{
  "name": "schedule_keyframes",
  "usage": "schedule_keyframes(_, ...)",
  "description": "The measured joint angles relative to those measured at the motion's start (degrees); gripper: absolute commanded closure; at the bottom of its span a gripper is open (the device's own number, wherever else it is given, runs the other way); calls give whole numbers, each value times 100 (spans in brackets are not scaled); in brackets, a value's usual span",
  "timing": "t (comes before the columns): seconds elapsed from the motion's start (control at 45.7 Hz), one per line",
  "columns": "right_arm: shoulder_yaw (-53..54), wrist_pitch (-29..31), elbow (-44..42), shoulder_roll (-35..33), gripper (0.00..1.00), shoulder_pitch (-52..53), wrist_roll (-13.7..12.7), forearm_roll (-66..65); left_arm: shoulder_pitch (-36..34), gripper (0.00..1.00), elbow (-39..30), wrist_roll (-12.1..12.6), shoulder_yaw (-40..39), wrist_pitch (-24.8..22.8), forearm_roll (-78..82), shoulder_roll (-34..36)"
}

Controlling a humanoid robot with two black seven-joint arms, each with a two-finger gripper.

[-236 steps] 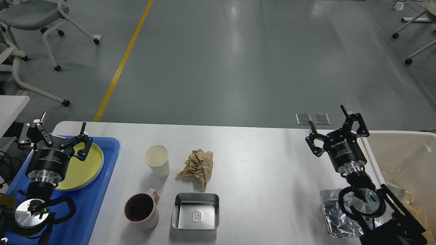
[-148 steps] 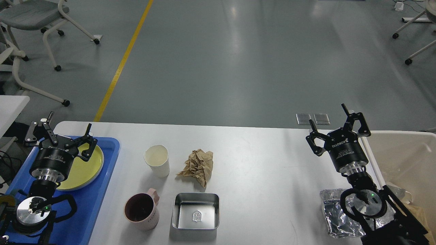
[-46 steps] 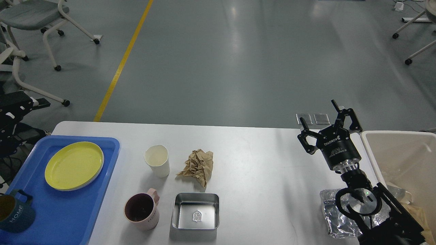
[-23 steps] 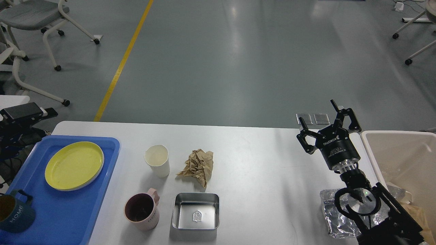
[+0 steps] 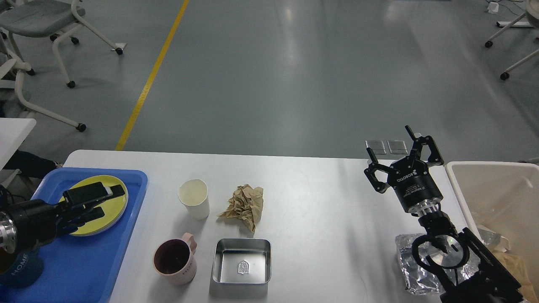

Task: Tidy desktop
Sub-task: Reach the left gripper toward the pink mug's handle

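The white desktop (image 5: 320, 210) holds a white paper cup (image 5: 194, 204), a crumpled brown paper (image 5: 244, 206), a pink mug (image 5: 175, 259) and a shallow metal tin (image 5: 242, 261). Crumpled foil (image 5: 410, 269) lies near the right front edge, partly under my right arm. My right gripper (image 5: 388, 139) stands upright and open above the desktop's back right, holding nothing. My left gripper (image 5: 92, 201) reaches in from the left over the yellow plate (image 5: 113, 210); it is seen side-on and dark, and nothing shows in it.
A blue tray (image 5: 101, 261) at the left carries the plate and a dark teal mug (image 5: 19, 266) marked HOME. A beige bin (image 5: 497, 189) with some rubbish stands off the right edge. Wheeled chairs stand on the floor at the back left and back right.
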Motion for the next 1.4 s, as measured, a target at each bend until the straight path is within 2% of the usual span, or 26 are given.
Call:
schedule_keyframes(0.306,1,-17,90,71,0,-30,0,-213,14,3,197,-85,792,70,416,-57)
schedule_keyframes(0.46,3,-22,100,79,0,-40,0,-214,3,3,420,-107,914,110,515,-115)
schedule_keyframes(0.81,4,-24,198,87,0,-117,0,-223,-84,4,570,-17,1136,85,1142,-1041)
schedule_keyframes(1.401,4,-10,313,211,0,-213,9,-241,-359,4,827,861,1262,76,1426,-1816)
